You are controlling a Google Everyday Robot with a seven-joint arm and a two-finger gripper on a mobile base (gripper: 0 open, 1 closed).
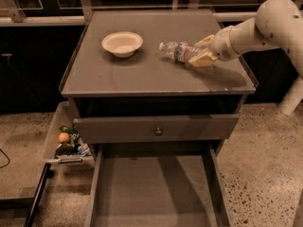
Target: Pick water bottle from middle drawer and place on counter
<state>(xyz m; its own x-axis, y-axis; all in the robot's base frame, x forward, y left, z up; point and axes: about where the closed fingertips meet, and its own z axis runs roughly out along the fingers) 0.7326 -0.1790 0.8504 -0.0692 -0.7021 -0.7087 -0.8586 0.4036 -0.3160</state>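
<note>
Sideways water bottle (pixel 179 51), base within the pincer (pixel 201 52), over the counter (pixel 142 77), right half.

Smooth matt grey desk (pixel 142 77) — clear ribbed plastic water bottle (pixel 176 51) being released by smooth pale fingers (pixel 206 41) of the gripper (pixel 195 54), near the right edge.

Grey counter (pixel 142 77): white bowl (pixel 122 43) left-rear; water bottle (pixel 175 51) on its side right-rear, tool (pixel 196 54) releasing its base.
</note>
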